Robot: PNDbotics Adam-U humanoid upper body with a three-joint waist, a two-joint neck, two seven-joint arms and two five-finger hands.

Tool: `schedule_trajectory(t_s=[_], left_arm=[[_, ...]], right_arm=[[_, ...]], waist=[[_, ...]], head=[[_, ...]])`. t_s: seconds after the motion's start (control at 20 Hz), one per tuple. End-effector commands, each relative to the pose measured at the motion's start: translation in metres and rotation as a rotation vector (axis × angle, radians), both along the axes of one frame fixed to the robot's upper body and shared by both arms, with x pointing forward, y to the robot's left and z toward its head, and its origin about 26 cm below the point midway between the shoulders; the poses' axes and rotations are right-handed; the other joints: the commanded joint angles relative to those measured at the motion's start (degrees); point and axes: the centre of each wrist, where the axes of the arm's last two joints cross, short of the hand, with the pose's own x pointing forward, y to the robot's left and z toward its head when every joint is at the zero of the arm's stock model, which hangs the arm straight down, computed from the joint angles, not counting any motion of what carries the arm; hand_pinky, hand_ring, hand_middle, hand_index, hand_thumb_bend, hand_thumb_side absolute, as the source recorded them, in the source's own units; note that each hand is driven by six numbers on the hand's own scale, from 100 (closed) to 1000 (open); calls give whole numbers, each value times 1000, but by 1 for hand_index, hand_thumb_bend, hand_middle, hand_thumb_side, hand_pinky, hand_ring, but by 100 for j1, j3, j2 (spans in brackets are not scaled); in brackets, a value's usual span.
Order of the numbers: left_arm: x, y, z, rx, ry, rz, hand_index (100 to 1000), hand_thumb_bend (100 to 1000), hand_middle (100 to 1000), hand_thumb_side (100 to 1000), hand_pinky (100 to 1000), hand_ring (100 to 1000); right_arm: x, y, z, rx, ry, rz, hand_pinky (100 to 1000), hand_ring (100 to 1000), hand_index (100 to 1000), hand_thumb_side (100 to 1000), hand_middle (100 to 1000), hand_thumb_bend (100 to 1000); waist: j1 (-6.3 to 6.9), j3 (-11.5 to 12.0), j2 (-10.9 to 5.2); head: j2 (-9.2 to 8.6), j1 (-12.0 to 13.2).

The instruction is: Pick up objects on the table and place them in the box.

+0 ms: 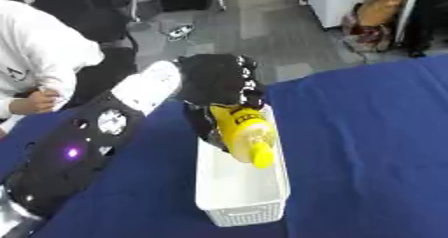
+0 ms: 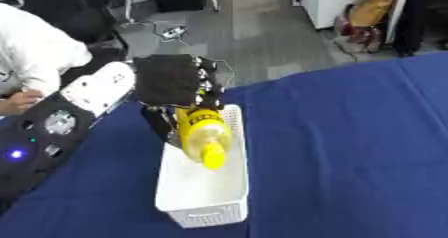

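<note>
My left robot hand curled round yellow bottle over white box. Looks light, rigid, smooth plastic; body grip suits.

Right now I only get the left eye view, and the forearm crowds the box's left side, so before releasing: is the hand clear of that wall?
Observer: In the right eye view, a dark finger of the left hand hangs beside the yellow bottle, about over the white box left rim.
Operator: And the bottle's tip?
Observer: There the cap points at the near end, over the box, with blue cloth showing beyond it.
</note>
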Motion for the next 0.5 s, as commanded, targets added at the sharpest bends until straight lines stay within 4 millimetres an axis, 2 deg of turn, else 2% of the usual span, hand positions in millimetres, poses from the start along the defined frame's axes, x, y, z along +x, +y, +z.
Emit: schedule_trajectory(t_s=[0.05,0.25,0.45,0.5], left_arm=[[-1,4,5,22,16,-65,447,347,286,681,481,295],[2,5,-1,45,31,-40,477,337,326,703,505,333],[4,7,-7,73,49,-6,519,412,405,707,544,397],[4,7,-7,77,53,1,533,454,435,712,558,421]], right_arm=[[-4,2,10,-5,-38,13,315,410,570,891,491,100],[-4,2,10,-6,-39,13,315,410,570,891,491,100],[-4,2,10,-6,-39,12,315,410,570,891,491,100],[-4,2,10,-6,-40,12,315,410,570,891,491,100]], waist=[[-33,-4,-84],[-30,-4,-83],[-28,2,-85],[-28,4,-85]], head=[[4,-11],[81,20],[131,19],[135,17]])
